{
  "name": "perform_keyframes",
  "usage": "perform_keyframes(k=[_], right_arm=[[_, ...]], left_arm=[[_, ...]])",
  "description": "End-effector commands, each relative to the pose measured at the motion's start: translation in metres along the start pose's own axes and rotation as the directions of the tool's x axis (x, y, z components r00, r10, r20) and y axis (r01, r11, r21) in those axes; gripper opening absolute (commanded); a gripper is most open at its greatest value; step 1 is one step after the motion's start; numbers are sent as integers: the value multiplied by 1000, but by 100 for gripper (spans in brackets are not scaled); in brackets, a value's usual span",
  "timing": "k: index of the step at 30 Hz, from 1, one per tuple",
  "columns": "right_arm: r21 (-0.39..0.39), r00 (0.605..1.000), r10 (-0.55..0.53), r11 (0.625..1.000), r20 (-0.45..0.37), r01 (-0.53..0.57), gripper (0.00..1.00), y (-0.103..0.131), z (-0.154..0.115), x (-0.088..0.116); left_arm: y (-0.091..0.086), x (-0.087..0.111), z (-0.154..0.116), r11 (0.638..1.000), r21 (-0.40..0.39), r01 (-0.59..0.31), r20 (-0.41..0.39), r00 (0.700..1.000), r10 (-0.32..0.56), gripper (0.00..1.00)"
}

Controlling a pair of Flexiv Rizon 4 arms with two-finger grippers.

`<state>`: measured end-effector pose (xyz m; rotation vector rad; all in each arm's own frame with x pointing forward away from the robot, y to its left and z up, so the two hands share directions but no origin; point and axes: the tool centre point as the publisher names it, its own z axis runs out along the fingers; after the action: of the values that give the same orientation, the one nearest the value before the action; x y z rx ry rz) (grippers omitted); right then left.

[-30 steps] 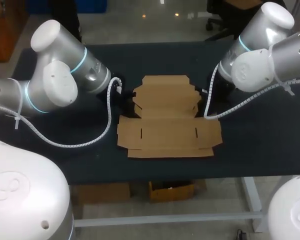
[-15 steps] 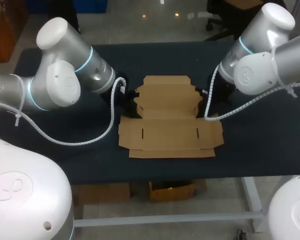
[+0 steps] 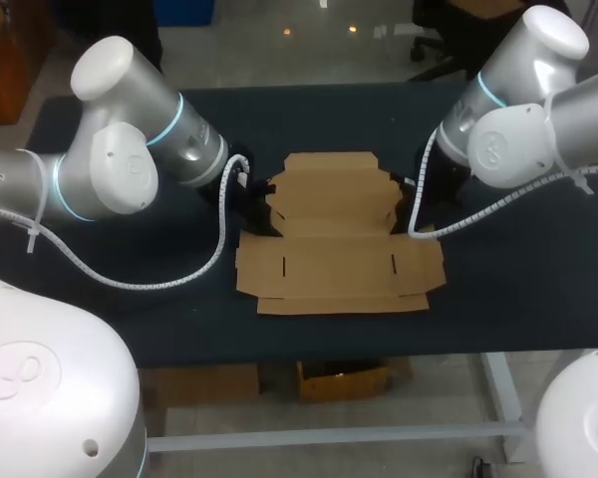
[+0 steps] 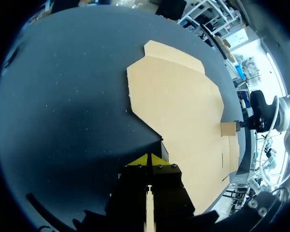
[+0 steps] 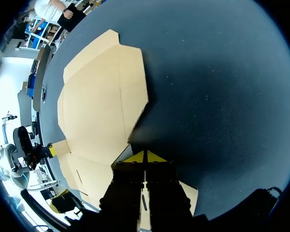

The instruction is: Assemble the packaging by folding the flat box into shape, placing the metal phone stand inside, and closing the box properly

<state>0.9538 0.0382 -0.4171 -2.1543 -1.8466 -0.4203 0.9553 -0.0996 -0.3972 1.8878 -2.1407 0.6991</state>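
**Brown cardboard flat between two closed claws**

Brown and unfolded, the flat brown cardboard box (image 3: 339,264) lay in the middle of the dark matte table (image 3: 518,279). Its wide slotted panel was nearest us and its narrower stepped flaps lay farther off. Our left gripper (image 4: 149,158) sat at the notch on one side of the sheet, and our right gripper (image 5: 145,155) sat at the matching notch on the other. We judged this mirrored placing as the setup for raising the side walls together, since a push from one side alone would likely slide so light a sheet.

Each claw's yellow tips were pressed together into a wedge right at the card's edge, with nothing we could see pinched between them. We judged that a closed tip made a slim blade, suited to getting under or against thin card.

The board looked smooth, thin and stiff, scored with straight creases and cut with small slots. The table's surface looked faintly speckled. The metal phone stand showed in none of our views, so folding seemed barely begun.
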Motion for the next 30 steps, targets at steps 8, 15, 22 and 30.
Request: perform_keyframes(k=[8, 15, 22, 30], right_arm=[[-12, 1000, -2, 1000, 9, 2, 0, -1, -4, 3], [-24, 1000, 4, 1000, 15, -4, 0, -4, -6, 3], [-38, 1000, 13, 999, 16, -12, 0, -5, -9, 2], [-31, 1000, 11, 999, 24, -10, 0, -3, -5, 5]], left_arm=[[1, 8, -3, 1000, 9, -5, 20, 1000, 5, 0], [2, 11, -3, 1000, 10, -15, 16, 1000, 15, 0], [2, 12, -4, 1000, 14, -18, 21, 1000, 18, 0], [2, 15, -1, 1000, 8, -22, 21, 1000, 22, 0]])
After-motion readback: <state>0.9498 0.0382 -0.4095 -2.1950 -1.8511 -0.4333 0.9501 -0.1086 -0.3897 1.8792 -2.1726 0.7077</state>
